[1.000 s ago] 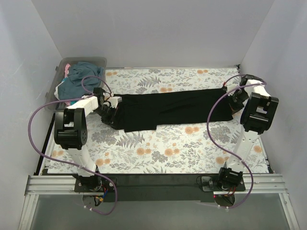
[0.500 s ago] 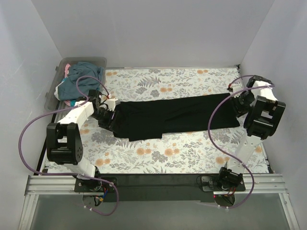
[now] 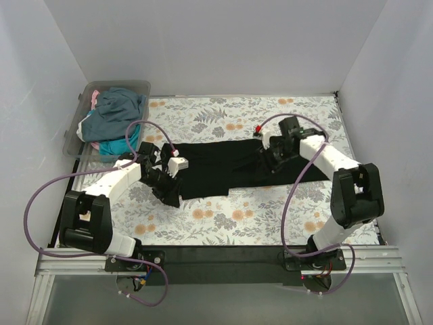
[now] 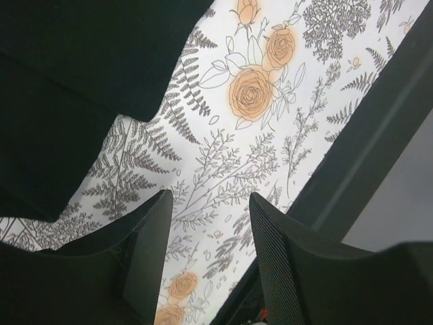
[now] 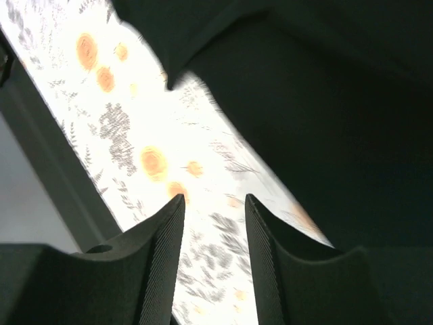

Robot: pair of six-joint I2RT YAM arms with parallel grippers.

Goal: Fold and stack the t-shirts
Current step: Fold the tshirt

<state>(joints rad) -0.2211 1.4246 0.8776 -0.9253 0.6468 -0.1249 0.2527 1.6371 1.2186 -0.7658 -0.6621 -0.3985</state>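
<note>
1. Across the table, from edge to edge, lay the floral covering (image 3: 237,217), printed with grey ferns and orange blooms; it bore everything else.
2. Over the middle of the table stretched the black t-shirt (image 3: 223,162), flat, as a long band running from left to right; its left end was broader and reached further toward the near edge.
3. From the near edge rose the left arm (image 3: 125,177), bent toward the shirt's left end; the right arm (image 3: 325,154) reached from the near right corner over the shirt's right part; a purple cable looped along each.
4. At the far left corner stood the clear plastic bin (image 3: 73,132); it held a loose heap with a slate-blue shirt (image 3: 116,108) on top, a teal shirt (image 3: 120,145) at the nearer side and a pink shirt (image 3: 95,95) showing at the far side.
5. At the shirt's near left edge hung the left gripper (image 4: 210,250); its fingers (image 4: 145,250) stood parted with only flowered cloth between them; the black hem lay just ahead in the wrist view.
6. Right of the shirt's middle, toward the near edge, sat the right gripper (image 5: 213,264); its fingers (image 5: 270,264) were likewise spread and held nothing; black cloth filled the upper right of its wrist view.
</note>
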